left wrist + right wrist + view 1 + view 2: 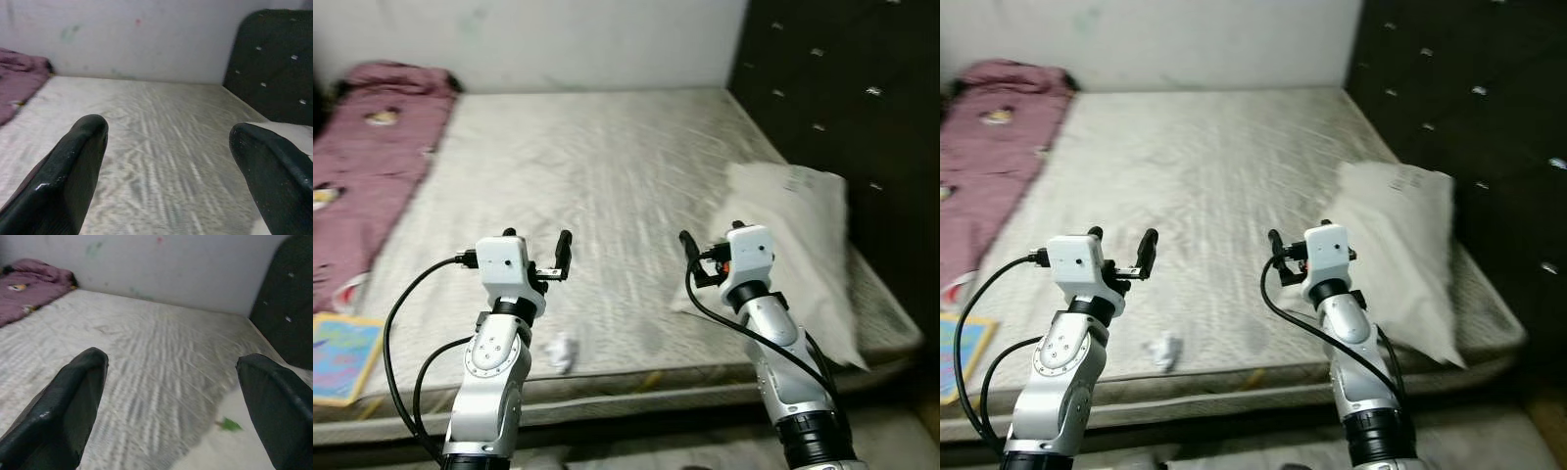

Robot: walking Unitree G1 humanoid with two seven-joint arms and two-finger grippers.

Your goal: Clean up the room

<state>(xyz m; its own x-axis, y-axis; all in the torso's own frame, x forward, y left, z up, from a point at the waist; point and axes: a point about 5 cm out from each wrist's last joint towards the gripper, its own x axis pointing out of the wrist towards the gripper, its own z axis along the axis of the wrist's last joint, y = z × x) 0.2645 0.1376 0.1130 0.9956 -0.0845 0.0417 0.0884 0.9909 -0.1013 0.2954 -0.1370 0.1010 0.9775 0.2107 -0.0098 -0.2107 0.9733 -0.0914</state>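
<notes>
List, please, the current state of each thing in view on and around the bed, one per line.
Left gripper: open, empty, raised over the mattress edge.
Right gripper: open, empty, raised beside the pillow.
Mattress: bare, no sheet.
Pillow: lying flat by the dark headboard.
Maroon blanket: rumpled, spread along the robot's left side.
Crumpled white paper: lying at the mattress's near edge.
Colourful book: closed, lying flat.
</notes>
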